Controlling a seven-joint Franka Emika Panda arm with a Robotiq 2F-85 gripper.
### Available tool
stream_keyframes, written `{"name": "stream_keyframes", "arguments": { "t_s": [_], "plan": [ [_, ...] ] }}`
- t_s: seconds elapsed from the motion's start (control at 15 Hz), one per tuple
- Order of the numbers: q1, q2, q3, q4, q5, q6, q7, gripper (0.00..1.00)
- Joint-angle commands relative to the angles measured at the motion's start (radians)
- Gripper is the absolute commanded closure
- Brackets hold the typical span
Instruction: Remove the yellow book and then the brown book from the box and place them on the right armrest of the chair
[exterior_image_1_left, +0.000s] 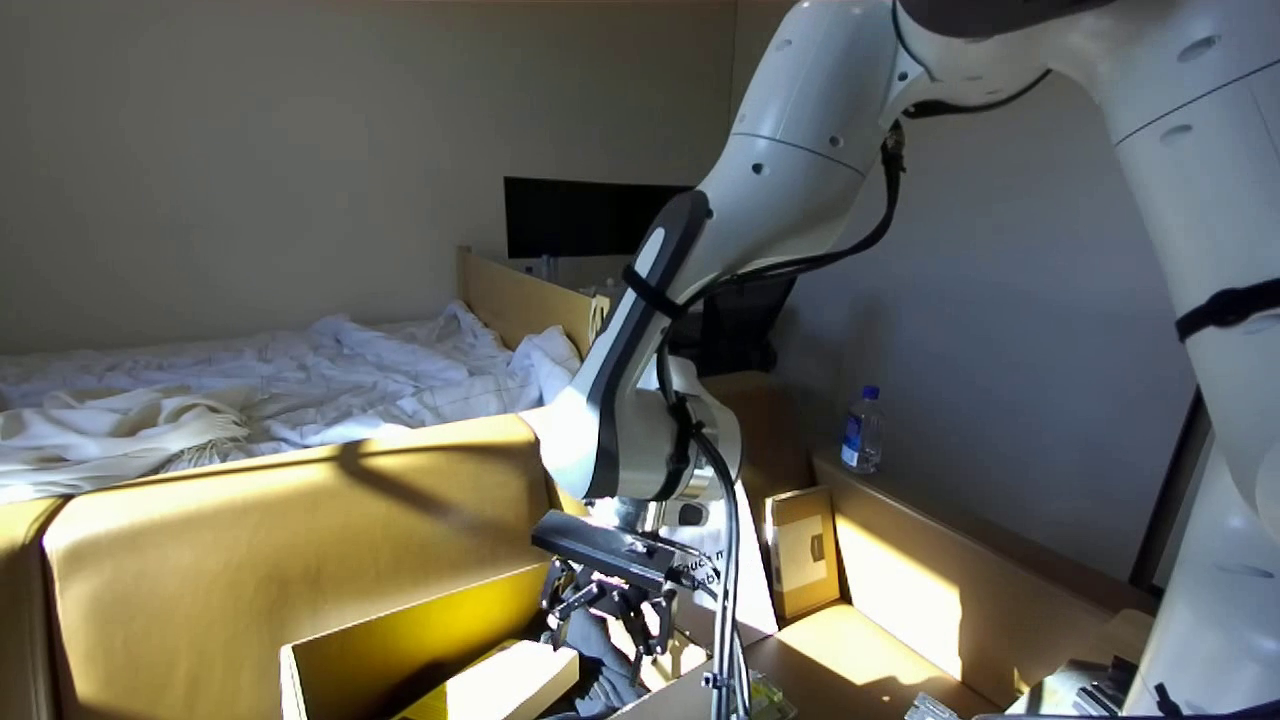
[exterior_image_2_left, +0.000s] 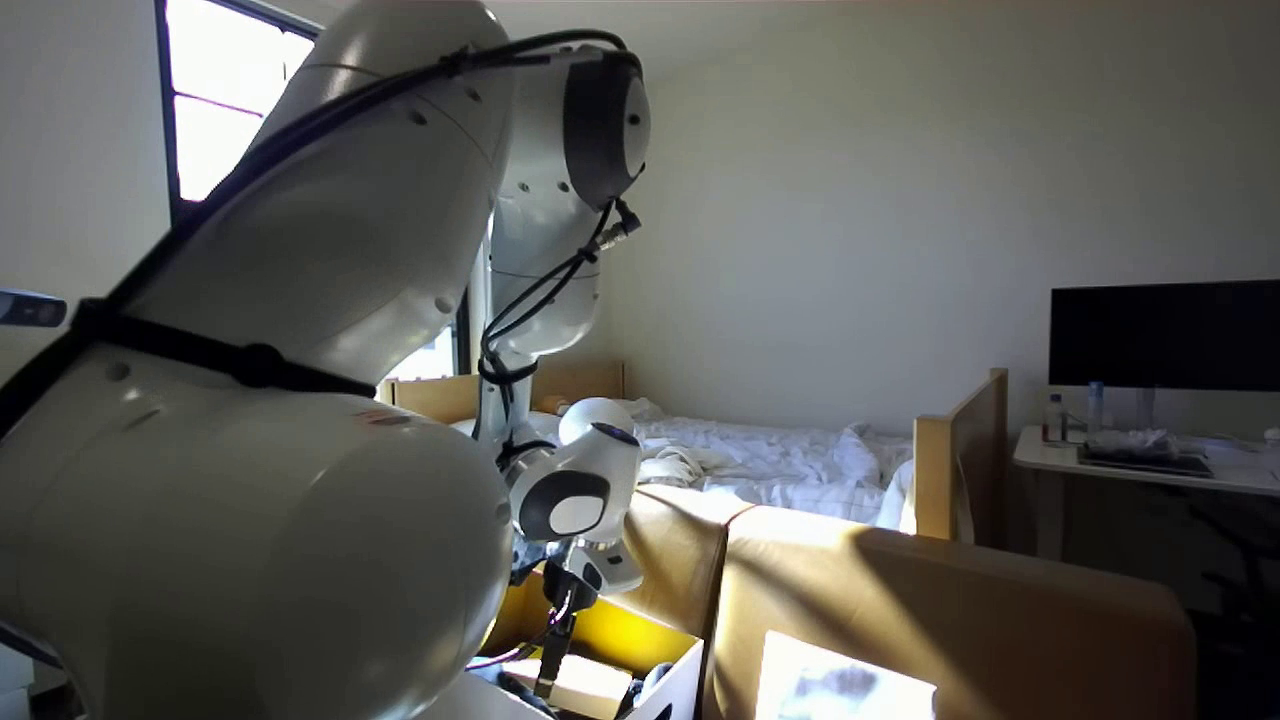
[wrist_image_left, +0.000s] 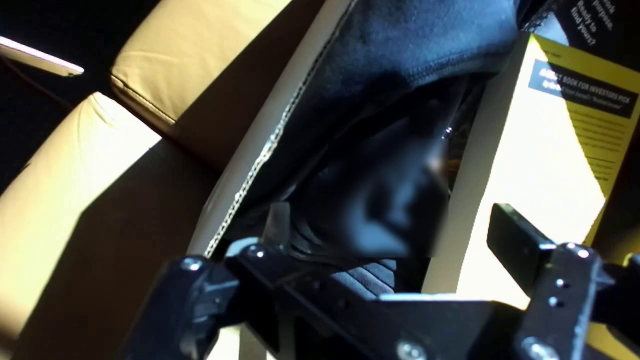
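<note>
Although the jaws stand apart, they hang over dark fabric (wrist_image_left: 410, 60) in the box (exterior_image_1_left: 430, 625), and one jaw seems poised above the sunlit yellow book (wrist_image_left: 542, 162) lying there, so descending could jam its cover and closing could snag the fabric. I cannot make out the brown book. The box seems to stand on the tan chair (exterior_image_1_left: 290, 560), streaked with sunlight, with a rumpled bed (exterior_image_1_left: 340, 375) and monitor (exterior_image_1_left: 570, 220) beyond.

In an exterior view, white bedding (exterior_image_1_left: 320, 385) spreads left beyond the jaws, a dark monitor (exterior_image_1_left: 590, 217) stands high behind them, a blue-capped bottle (exterior_image_1_left: 860, 440) up to their right. In an exterior view, a window (exterior_image_2_left: 212, 65) shows high left of the jaws, a white desk (exterior_image_2_left: 1245, 475) well to their right.
</note>
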Motion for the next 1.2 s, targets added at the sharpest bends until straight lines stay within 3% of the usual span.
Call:
{"name": "stream_keyframes", "arguments": {
  "t_s": [0.0,0.2,0.33,0.6,0.8,1.13],
  "plan": [
    [0.074,0.13,-0.045,0.045,0.045,0.171,0.026,0.0],
    [0.175,0.158,-0.137,0.057,0.005,0.305,0.067,0.0],
    [0.201,0.18,-0.149,0.085,-0.001,0.32,0.058,0.0],
    [0.175,0.238,-0.102,0.172,0.008,0.275,0.045,0.0],
    [0.238,0.282,-0.166,0.212,-0.005,0.24,0.07,0.0],
    [0.179,0.238,-0.115,0.199,0.004,0.148,0.04,0.0]
  ]
}}
